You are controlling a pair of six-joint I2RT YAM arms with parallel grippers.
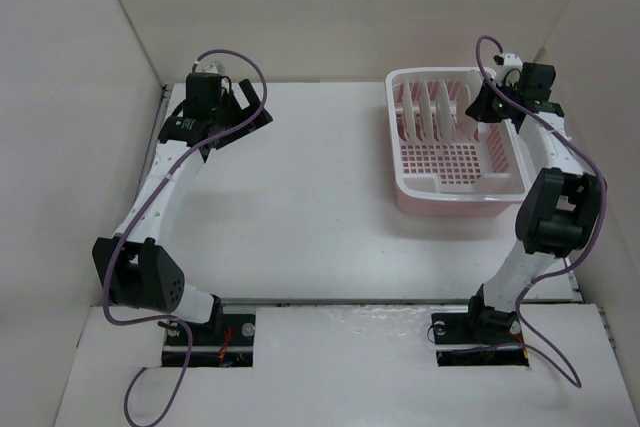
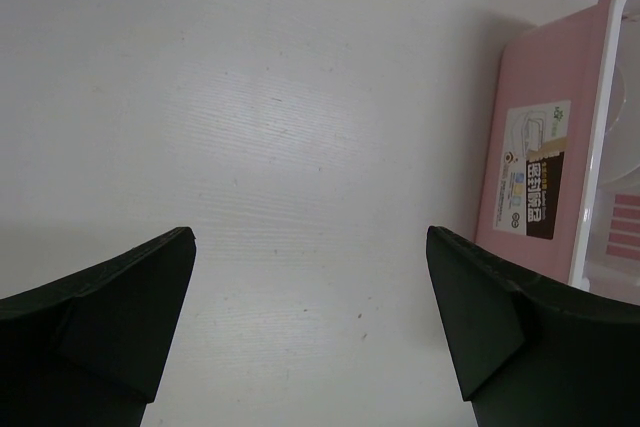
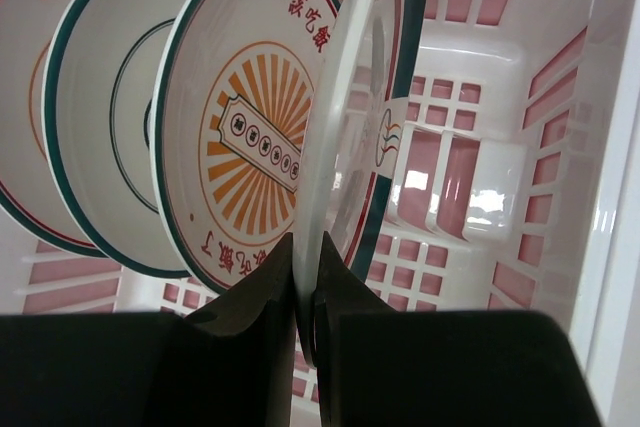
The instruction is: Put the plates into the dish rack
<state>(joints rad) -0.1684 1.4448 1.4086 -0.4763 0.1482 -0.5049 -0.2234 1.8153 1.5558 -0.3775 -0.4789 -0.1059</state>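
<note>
White table: right gripper pinches a plate upright inside the dish rack.

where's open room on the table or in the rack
The table is bare between the left tool and the dish rack. Inside it, the near grid floor is free. The far end is crowded: plates stand on edge, the right tool gripping one.
</note>
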